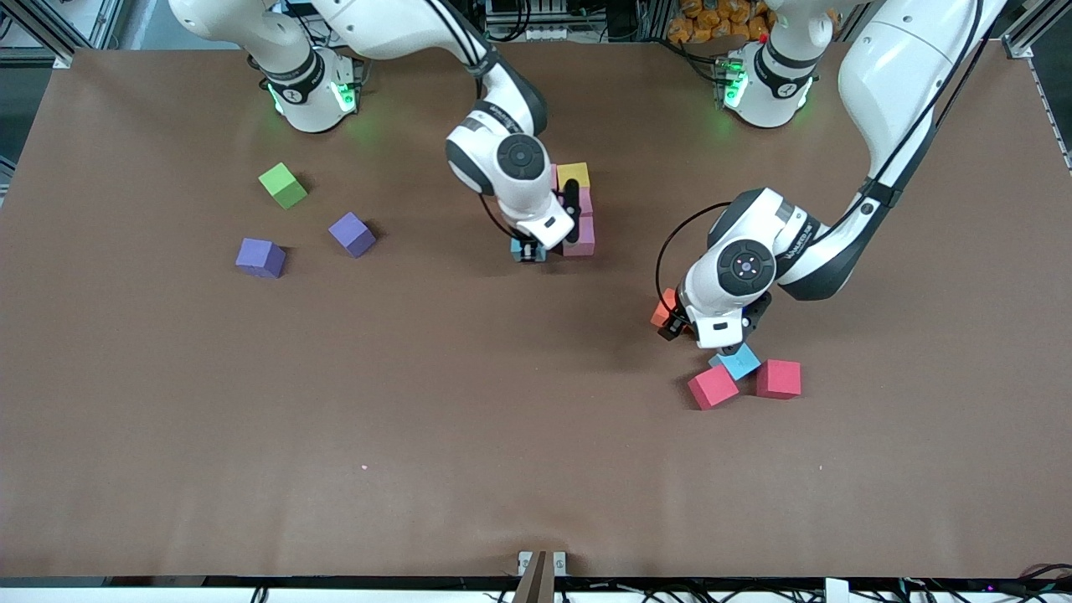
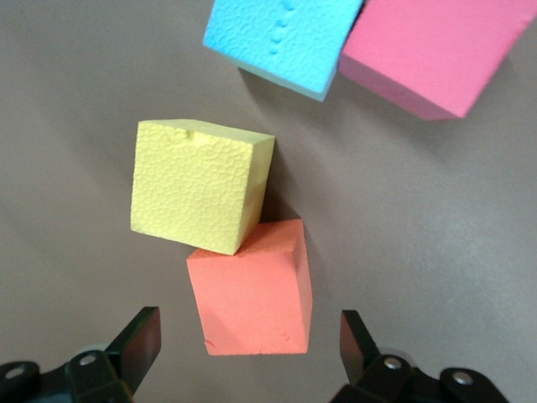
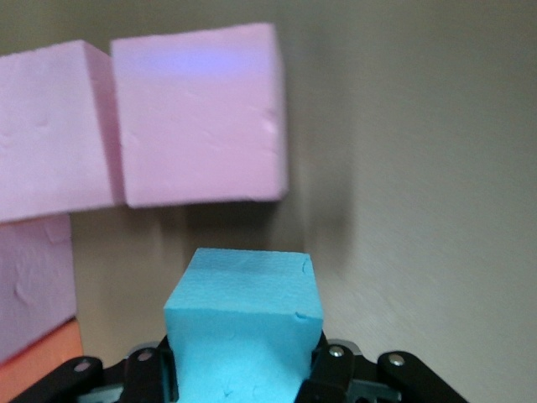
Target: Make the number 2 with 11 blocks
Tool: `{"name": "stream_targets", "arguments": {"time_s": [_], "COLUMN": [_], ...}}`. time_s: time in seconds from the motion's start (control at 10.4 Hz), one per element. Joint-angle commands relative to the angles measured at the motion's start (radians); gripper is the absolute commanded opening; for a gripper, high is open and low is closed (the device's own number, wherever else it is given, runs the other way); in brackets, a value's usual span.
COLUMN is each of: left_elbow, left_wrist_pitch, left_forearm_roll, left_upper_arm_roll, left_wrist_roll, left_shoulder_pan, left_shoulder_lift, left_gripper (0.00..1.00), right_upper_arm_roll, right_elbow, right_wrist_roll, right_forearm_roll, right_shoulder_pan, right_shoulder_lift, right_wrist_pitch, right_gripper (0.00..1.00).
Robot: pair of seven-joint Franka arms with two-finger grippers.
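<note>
Brown matte table [image 1: 167, 419] carries everything, with both arms at work over it. At mid-table a partly built figure stands — a yellow block [image 1: 574, 175] farthest from the front camera, with pink blocks [image 1: 580, 236] running nearer from it; how many pinks sit there I cannot tell, since the arm hides part of the cluster, though the right wrist view shows at least three pink faces and a sliver of orange. The right gripper [image 1: 528, 249] is clamped on a light blue block [image 3: 243, 323], just beside the nearest pink block, so the step in hand looks like placing this cube into the figure. That calls for setting it flush against the pink edge, then letting go without nudging the neighbours.

Toward the left arm's end, the left gripper [image 2: 252, 348] hangs with its fingers apart on either side of an orange block [image 2: 250, 290], not yet touching it. A second yellow block [image 2: 200, 185] touches that orange one, so the closing must not drag it.

Loose cubes counted: two purple blocks [image 1: 260, 257], one green cube [image 1: 282, 184], two crimson cubes [image 1: 778, 378], one more light blue block [image 1: 738, 361] between and touching them.
</note>
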Motion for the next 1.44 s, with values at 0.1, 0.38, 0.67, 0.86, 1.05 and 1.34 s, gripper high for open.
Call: {"name": "stream_targets", "arguments": {"time_s": [0.1,0.38,0.67,0.86,1.05,1.34], "left_elbow": [-0.021,-0.081,-0.111,-0.121,-0.121,-0.113], "left_wrist_pitch": [0.078,0.137,0.141,0.146,0.167,0.181], "left_forearm_roll": [-0.002,0.005,0.026,0.118,0.138,0.124], "left_upper_arm_roll": [-0.006,-0.003,0.007,0.014,0.017,0.017], "left_wrist_roll": [-0.136,-0.136,-0.138,-0.152,-0.156,-0.182], "left_shoulder_pan": [-0.003,0.004,0.003,0.01,0.01,0.012], "left_shoulder_lift": [0.006,0.01,0.018,0.049,0.05,0.04], "left_gripper": [0.98,1.0,1.0,1.0,0.83,0.05], "right_upper_arm_roll": [-0.012,-0.012,-0.012,-0.012,-0.012,-0.012], "right_elbow": [0.061,0.075,0.08,0.08,0.083,0.083], "right_wrist_roll": [0.072,0.073,0.073,0.073,0.072,0.072], "right_forearm_roll": [-0.029,-0.029,-0.029,-0.027,-0.027,-0.027], "right_shoulder_pan": [0.04,0.04,0.04,0.04,0.04,0.04], "right_shoulder_lift": [0.049,0.055,0.055,0.057,0.057,0.057], "right_wrist_pitch": [-0.002,-0.002,-0.002,-0.002,-0.002,-0.002], "right_gripper": [0.36,0.36,0.36,0.37,0.4,0.41]}}
